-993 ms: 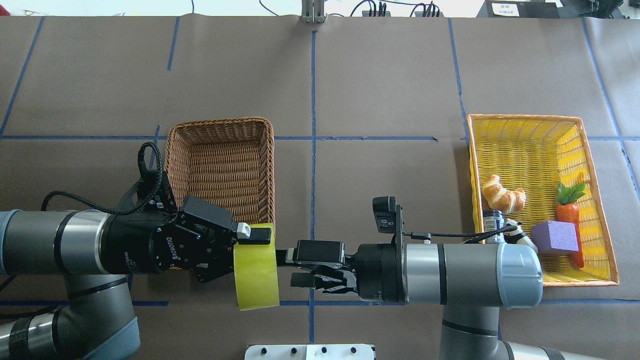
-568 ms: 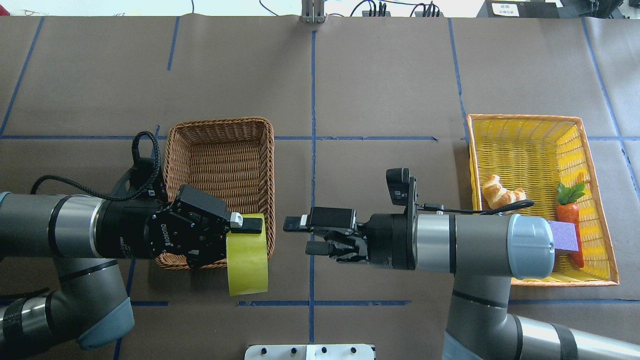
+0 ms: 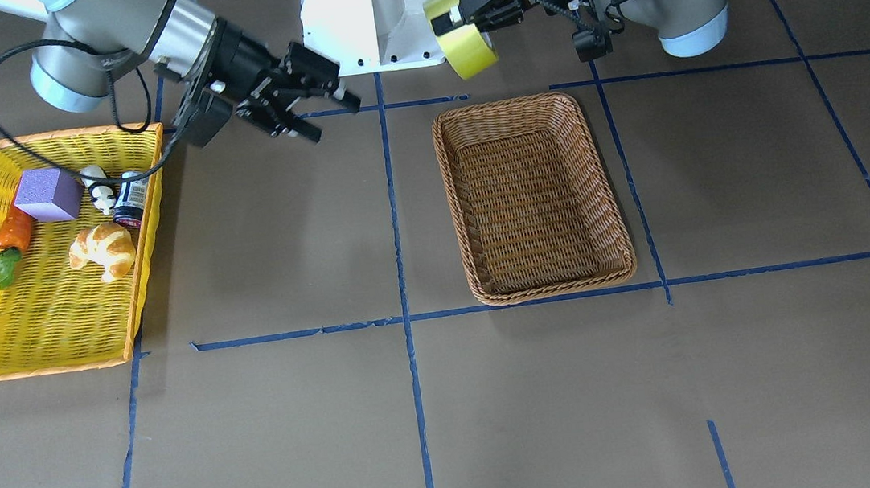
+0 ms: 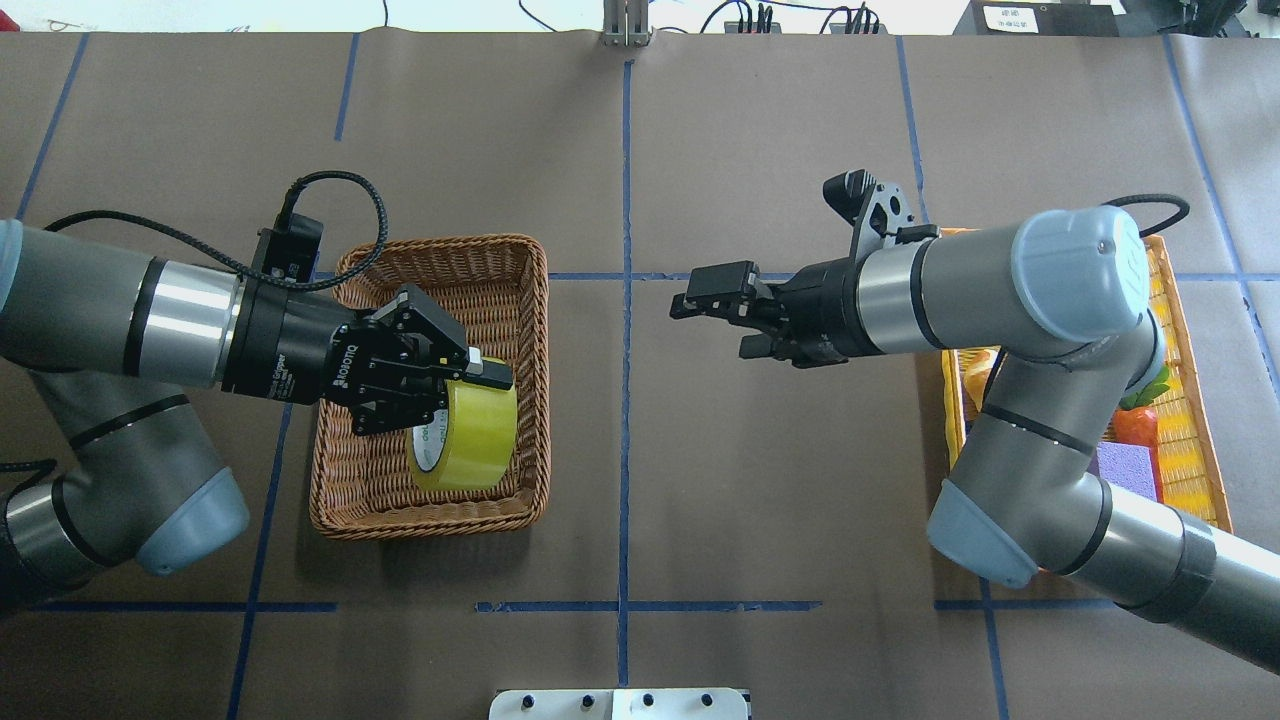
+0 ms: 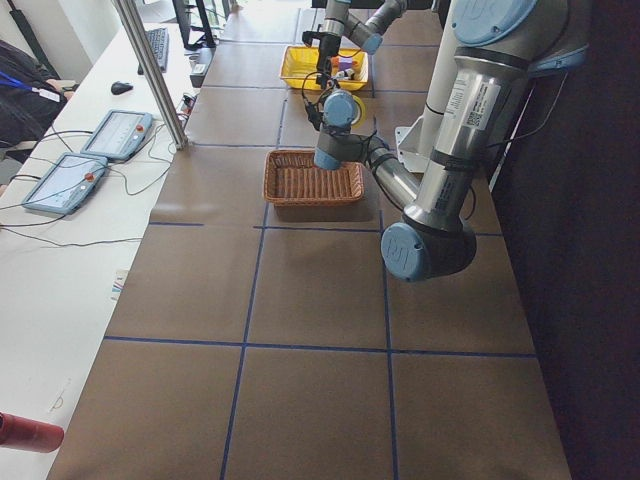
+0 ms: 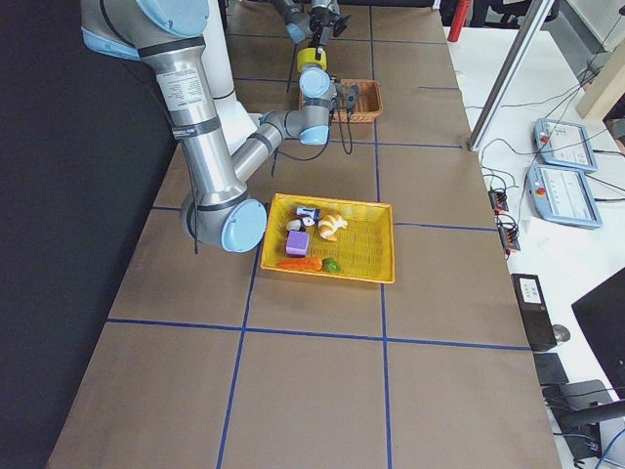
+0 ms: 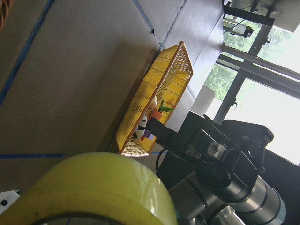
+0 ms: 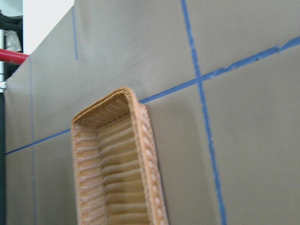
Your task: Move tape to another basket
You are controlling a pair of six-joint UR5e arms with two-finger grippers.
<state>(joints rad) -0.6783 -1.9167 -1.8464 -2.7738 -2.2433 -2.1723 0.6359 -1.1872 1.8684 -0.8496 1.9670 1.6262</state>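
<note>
Between the 2 left fingers (image 4: 488, 372), which are pinching its wall, a wide roll of translucent yellow packing tape (image 4: 468, 440) is hanging above the rectangular brown woven wicker basket (image 4: 440, 246) on the counter (image 4: 760, 150). Well apart, the 2 right fingers (image 4: 716, 279) are hovering spread open, between that basket and a bright yellow tray-basket (image 4: 1040, 235).

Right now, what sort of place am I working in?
Probably a robotics lab: a brown-covered table gridded with blue lines, teach pendants on a white side bench, and a yellow tray of toy props.
</note>
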